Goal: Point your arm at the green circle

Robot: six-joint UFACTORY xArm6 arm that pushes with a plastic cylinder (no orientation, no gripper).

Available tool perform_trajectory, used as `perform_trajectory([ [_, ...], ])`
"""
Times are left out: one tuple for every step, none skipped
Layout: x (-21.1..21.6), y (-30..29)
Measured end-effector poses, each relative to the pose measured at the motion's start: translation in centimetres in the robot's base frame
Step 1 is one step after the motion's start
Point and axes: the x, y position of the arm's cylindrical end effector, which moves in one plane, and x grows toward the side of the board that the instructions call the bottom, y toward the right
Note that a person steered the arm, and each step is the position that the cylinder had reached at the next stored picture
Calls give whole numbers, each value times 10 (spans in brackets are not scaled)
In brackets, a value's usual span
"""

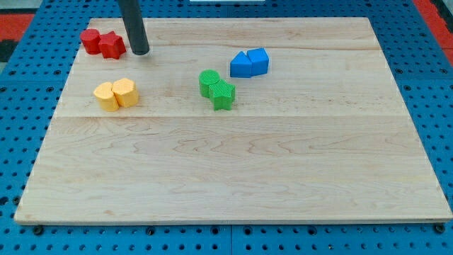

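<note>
Open board between tip (141, 52) and green circle (209, 80).

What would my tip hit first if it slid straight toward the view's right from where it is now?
Probably the blue triangle: my tip sits just right of the red blocks, and a level line runs into the upper part of the blue blocks, above the green circle, though depth is uncertain.

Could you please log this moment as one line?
my tip: beside red blocks | green circle: untouched, toward view's right | not yet pointed

A pale wooden board (233, 177) lies on a blue perforated surface (28, 92).
</note>
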Motion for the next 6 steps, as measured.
perform_trajectory([
  [30,14],
  [40,38],
  [40,38],
  [37,41],
  [37,58],
  [31,60],
])
